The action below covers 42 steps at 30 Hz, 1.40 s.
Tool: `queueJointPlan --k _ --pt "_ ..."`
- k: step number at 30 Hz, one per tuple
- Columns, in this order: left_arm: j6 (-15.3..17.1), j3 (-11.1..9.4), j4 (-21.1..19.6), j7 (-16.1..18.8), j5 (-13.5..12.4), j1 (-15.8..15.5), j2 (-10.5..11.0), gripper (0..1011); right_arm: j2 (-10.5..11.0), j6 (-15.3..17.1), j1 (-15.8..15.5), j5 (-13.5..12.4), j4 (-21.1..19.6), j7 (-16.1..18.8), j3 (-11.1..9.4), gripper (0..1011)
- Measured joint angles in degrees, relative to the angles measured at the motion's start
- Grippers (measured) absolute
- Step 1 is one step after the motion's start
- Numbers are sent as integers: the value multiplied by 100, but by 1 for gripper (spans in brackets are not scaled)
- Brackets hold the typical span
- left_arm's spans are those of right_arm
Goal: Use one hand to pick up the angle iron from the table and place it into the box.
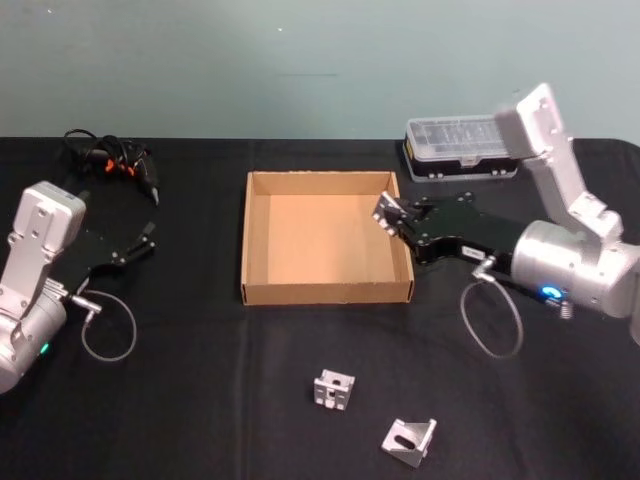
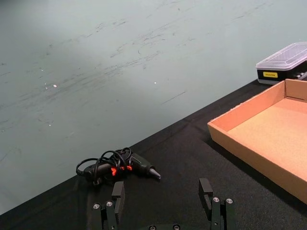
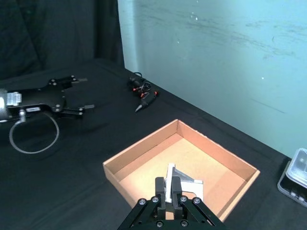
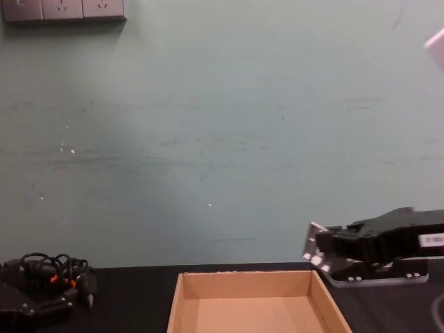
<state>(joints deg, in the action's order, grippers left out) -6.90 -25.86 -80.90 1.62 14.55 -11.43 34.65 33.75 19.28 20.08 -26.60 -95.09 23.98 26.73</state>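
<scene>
My right gripper (image 1: pixel 392 216) is shut on a silver angle iron (image 1: pixel 384 211) and holds it in the air over the right side of the tan cardboard box (image 1: pixel 325 291). From the right wrist, the angle iron (image 3: pixel 181 184) sticks out past the closed fingers (image 3: pixel 161 188), with the box floor (image 3: pixel 192 158) below. Seen from the chest, the piece (image 4: pixel 313 250) hangs above the box's right wall (image 4: pixel 331 300). Two more angle irons (image 1: pixel 334 390) (image 1: pixel 409 441) lie on the black table (image 1: pixel 200 400) in front of the box. At the left, my left gripper (image 1: pixel 141 245) rests open.
A black case with a clear lid (image 1: pixel 455 148) stands behind the box at the right. A small tool with a coiled black cable (image 1: pixel 118 165) lies at the back left. Cable loops hang from both wrists (image 1: pixel 108 330) (image 1: pixel 492 320).
</scene>
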Motion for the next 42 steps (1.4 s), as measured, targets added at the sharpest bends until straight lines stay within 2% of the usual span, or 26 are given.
queueJointPlan --k 3,10,17,23,31,42 --pt "0 0 0 0 0 0 0 1011 -159 -36 179 84 290 42 101 82" --pt "0 0 0 0 0 0 0 1011 -739 -155 696 370 1347 127 387 83" --pt "0 0 0 0 0 0 0 1011 -1055 -154 974 585 1965 225 554 83" --pt "0 0 0 0 0 0 0 1011 -1196 -101 1084 764 2272 284 640 83" --pt "0 0 0 0 0 0 0 1011 -1291 -40 1100 946 2523 314 654 82" --pt "0 0 0 0 0 0 0 1011 -1330 65 1029 1081 2530 318 560 98"
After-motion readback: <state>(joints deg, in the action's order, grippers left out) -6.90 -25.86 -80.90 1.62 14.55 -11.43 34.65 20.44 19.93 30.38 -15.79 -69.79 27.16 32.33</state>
